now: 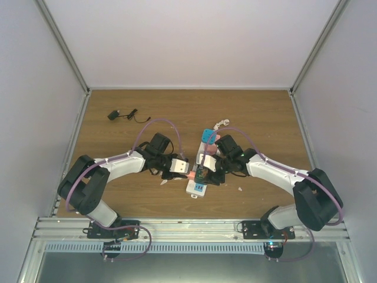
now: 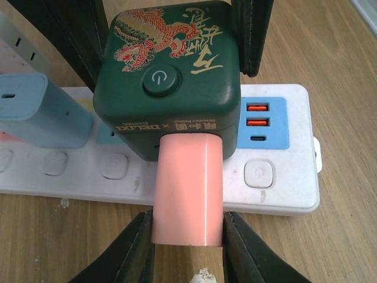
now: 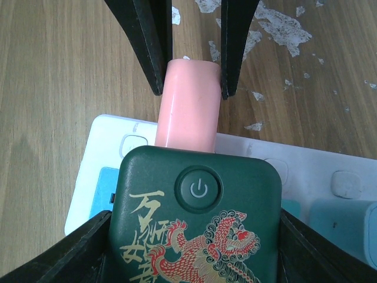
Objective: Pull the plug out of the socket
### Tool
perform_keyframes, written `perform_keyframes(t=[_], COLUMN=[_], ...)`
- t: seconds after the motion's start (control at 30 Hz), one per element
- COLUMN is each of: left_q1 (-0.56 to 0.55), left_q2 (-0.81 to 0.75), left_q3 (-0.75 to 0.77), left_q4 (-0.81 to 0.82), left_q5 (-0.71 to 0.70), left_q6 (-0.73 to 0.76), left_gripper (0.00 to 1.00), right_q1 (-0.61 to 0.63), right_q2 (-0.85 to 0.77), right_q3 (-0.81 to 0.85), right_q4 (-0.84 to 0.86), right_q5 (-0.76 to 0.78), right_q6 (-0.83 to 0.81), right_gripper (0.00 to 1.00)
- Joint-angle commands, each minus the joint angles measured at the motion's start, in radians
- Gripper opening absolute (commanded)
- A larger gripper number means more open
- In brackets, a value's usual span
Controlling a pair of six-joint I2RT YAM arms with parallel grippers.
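The socket [image 2: 283, 171], a white strip, lies flat on the tabletop [image 2: 330, 47] between the arms. A green cube adapter [image 2: 171, 88] is seated on it, and the pink plug [image 2: 188, 188] is pushed into the cube's side. The left gripper [image 2: 187, 236] pinches the plug's sides. The right gripper [image 3: 197, 236] flanks the cube, apparently clamping it, though how firmly is unclear. With a weak brace, a pull could tear the cube out or drag the unheld strip. The smooth plug might also slip free.
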Motion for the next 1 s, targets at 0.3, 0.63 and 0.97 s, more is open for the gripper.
perform_keyframes(t=[0.3, 0.63, 0.97], left_q1=[0.121, 0.185, 0.246], left_q2=[-0.014, -0.012, -0.033], left_q3=[0.002, 0.019, 0.029], left_q4=[-0.047, -0.082, -0.087], left_q5=[-0.035, -0.070, -0.106], left_q6=[0.101, 0.167, 0.208], left_gripper=[0.15, 0.13, 0.12], right_q1=[0.007, 0.007, 0.007], right_q2=[0.033, 0.027, 0.030], right_q3=[-0.007, -0.012, 0.006], right_q4=[-0.120, -0.144, -0.175], right_q5=[0.041, 0.063, 0.073], right_q6=[-0.030, -0.015, 0.001], right_gripper=[0.11, 0.06, 0.03])
